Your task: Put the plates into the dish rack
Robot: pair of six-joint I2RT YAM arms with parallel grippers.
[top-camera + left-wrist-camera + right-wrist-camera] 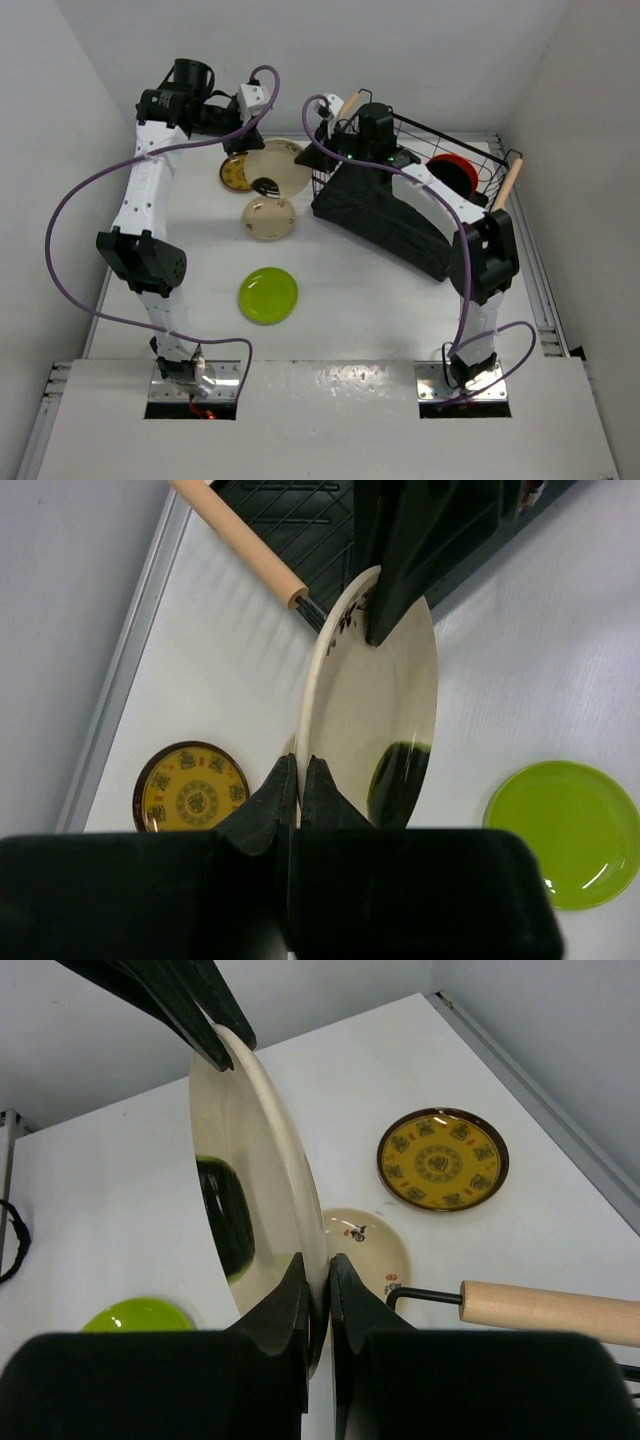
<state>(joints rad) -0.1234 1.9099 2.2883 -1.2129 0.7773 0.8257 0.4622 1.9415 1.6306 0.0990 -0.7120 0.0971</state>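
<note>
Clamped at opposite rims by left gripper (298, 780) and right gripper (318, 1282), upright beside dish rack (375, 222): cream plate (365, 710).

Large black wire dish rack (350, 205) blocks the table's (370, 310) 2 o'clock quarter; its light wooden rod handle (235, 538) sits just beside the cream dark-patched plate (365, 710); 5 o'clock lies bare.

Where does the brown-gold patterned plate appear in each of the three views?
Top external: the brown-gold patterned plate lies at the far left-centre, partly hidden by the raised cream plate.
Left wrist: lower left, left of the cream plate.
Right wrist: upper right, right of the cream plate.
Shared landmark: the lime green plate, which shows in all three views.
</note>
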